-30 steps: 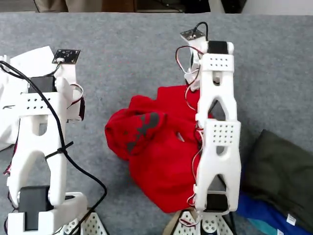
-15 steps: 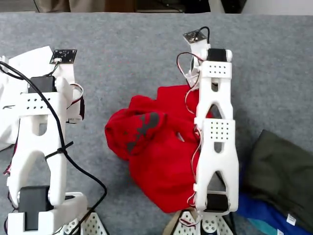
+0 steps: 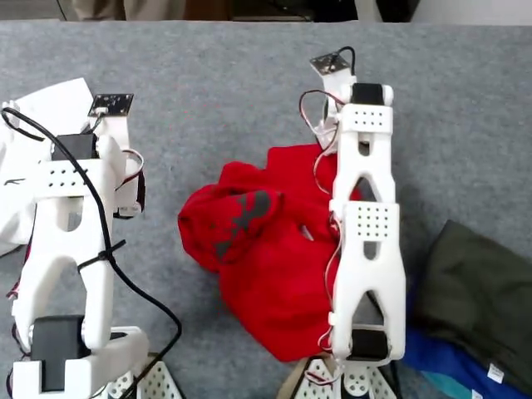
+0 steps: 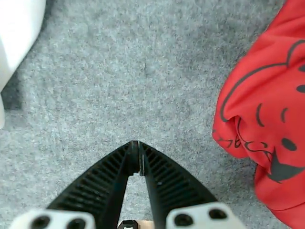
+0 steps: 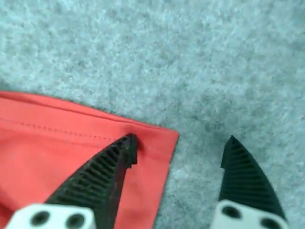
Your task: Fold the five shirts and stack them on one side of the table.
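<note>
A crumpled red shirt (image 3: pixel 266 249) with a dark print lies in the middle of the grey table. The right arm stretches over its right side. My right gripper (image 5: pixel 181 145) stands open over the shirt's far corner (image 5: pixel 157 138), one finger above the red cloth, the other above bare carpet. My left gripper (image 4: pixel 137 155) is shut with nothing in it, above bare table to the left of the red shirt (image 4: pixel 267 109). A white shirt (image 3: pixel 33 158) lies at the left edge, partly under the left arm.
A dark olive garment (image 3: pixel 482 291) and a blue one (image 3: pixel 453 357) lie at the right front corner. The grey carpet (image 3: pixel 208 91) spreads bare across the far half. White cloth (image 4: pixel 16 28) shows beside the left gripper.
The right arm has come down a little over the red shirt's far edge. The left arm's wrist has shifted slightly. The shirts have not moved.
</note>
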`<action>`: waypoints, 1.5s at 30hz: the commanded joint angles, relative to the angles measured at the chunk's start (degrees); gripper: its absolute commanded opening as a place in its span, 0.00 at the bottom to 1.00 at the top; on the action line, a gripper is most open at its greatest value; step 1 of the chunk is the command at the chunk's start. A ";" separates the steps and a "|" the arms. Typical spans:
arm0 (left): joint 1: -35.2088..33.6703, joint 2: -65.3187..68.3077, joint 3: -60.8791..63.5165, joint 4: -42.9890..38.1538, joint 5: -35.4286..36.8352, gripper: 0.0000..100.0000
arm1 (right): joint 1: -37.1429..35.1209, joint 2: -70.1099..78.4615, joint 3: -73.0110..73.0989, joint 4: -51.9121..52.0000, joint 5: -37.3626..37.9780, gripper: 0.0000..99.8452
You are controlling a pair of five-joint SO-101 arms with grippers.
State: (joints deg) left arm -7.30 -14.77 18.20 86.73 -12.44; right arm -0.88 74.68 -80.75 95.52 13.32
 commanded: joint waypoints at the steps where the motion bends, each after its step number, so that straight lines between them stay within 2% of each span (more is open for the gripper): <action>1: 0.35 -1.80 -0.18 -0.26 0.44 0.02 | -1.19 -0.31 1.10 -0.79 2.02 0.22; 5: 0.35 -1.80 -0.35 -0.44 0.44 0.02 | -1.19 -0.31 1.54 -0.79 2.99 0.06; 7: 0.35 -1.80 -0.26 -0.53 0.44 0.02 | -1.10 -0.31 1.27 -0.79 3.08 0.01; 14: 0.18 -1.80 -0.09 -0.26 0.44 0.02 | 0.04 -1.27 -3.47 0.97 2.64 0.00; 19: 1.23 -1.71 0.18 -1.85 0.35 0.02 | 3.47 -1.63 -14.81 4.04 -2.64 0.00; 22: 3.78 -1.71 2.99 -6.42 0.79 0.02 | 6.29 -5.67 -14.29 6.59 -3.08 0.00; 27: 6.77 -1.71 8.18 -20.48 10.73 0.02 | 15.16 -13.32 -14.90 6.51 -2.46 0.00; 32: 12.92 0.31 9.49 -31.03 19.78 0.02 | 22.81 -20.09 -14.11 6.59 5.54 0.00; 36: 18.02 8.75 7.03 -37.89 25.93 0.02 | 27.38 -22.29 -14.73 6.51 10.73 0.00; 38: 21.01 14.46 3.43 -37.80 27.96 0.02 | 29.58 -22.90 -14.81 6.42 13.80 0.00; 45: 28.04 31.43 -15.38 -27.25 30.86 0.02 | 38.90 -23.52 -14.81 -1.58 21.01 0.00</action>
State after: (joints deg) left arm 18.55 12.92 12.22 56.22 17.27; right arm 34.11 56.75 -92.88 97.98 32.13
